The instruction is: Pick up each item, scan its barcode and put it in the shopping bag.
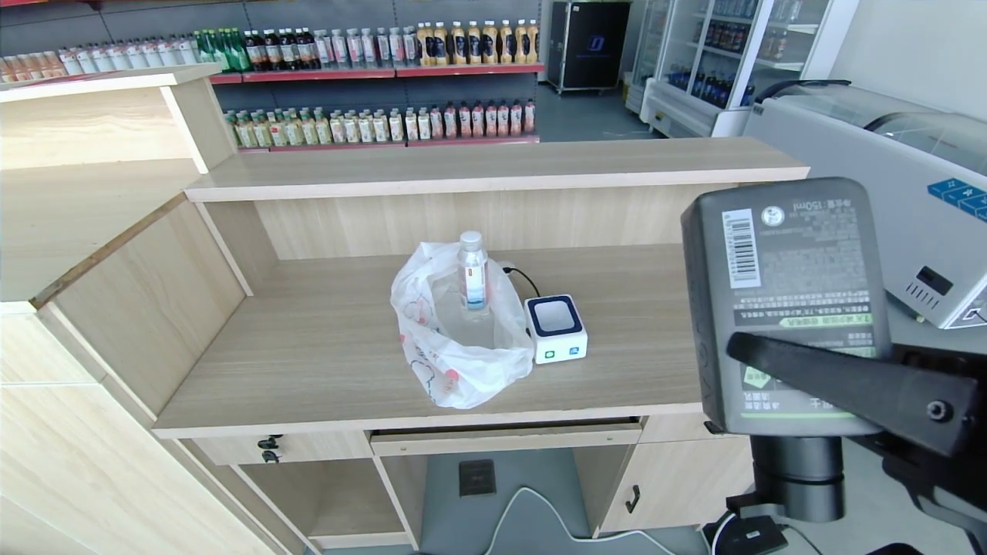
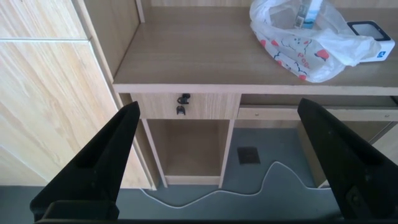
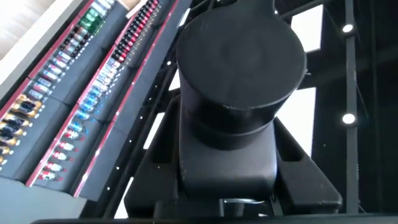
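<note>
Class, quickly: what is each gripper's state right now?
Left gripper: open, holding nothing.
Right gripper: shut on the dark grey bottle.

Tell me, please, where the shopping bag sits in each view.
Head view: shopping bag in the middle of the counter, a clear bottle standing in it.
Left wrist view: bag on the counter beyond the left gripper.
Right wrist view: looks along the held black bottle toward store shelves, away from the counter.
Shared landmark: white scanner beside the bag.
</note>
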Motion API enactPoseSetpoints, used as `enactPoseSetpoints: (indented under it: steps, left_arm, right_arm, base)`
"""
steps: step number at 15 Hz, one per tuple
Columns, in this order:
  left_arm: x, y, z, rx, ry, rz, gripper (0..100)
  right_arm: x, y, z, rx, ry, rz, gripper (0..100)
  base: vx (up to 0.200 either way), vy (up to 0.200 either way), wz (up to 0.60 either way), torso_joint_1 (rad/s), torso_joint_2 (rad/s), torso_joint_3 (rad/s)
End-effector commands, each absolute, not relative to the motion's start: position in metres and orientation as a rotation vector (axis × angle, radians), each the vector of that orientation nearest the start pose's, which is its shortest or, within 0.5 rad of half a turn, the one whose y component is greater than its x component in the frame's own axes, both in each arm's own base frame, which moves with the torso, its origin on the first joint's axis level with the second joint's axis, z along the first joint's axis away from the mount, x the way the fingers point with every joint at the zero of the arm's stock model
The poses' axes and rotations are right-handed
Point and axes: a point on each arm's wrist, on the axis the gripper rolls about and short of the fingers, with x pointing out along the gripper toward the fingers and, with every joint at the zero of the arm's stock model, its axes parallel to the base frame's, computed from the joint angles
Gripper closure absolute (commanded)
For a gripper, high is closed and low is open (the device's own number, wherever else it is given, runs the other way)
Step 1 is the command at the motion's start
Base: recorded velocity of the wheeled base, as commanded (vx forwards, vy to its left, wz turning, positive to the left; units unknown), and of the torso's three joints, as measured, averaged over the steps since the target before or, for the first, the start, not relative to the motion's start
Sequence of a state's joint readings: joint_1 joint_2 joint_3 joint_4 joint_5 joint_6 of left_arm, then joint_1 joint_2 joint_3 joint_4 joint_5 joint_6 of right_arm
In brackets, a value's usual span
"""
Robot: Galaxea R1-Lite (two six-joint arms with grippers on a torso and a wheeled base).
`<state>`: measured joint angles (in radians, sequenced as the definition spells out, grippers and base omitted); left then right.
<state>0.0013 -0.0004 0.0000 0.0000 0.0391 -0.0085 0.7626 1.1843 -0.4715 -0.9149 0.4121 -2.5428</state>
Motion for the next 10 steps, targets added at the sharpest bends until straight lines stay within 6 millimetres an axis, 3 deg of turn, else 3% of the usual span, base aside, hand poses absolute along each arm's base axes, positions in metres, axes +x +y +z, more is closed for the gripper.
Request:
enactPoseSetpoints:
  steps: [1,4,10]
  left_arm:
    - [-0.023,0.001,0.075,-0.009,0.0,0.041,0]
    - [-0.023,0.001,0.075,-0.009,0.0,0.041,0]
    - [-0.023,0.001,0.075,-0.009,0.0,0.04,0]
  right_arm:
    - [0.107,0.127,0.242,-2.094,-1.565,0.186,100]
    - [0.09,0.122,0.243,-2.077,-1.64,0.141,100]
    - [0.081,0.11,0.242,-2.072,-1.636,0.121,100]
  base:
    - [0.0,0.0,0.0,0.0,0.0,0.0]
    - [0.0,0.0,0.0,0.0,0.0,0.0]
    - [0.0,0.0,0.0,0.0,0.0,0.0]
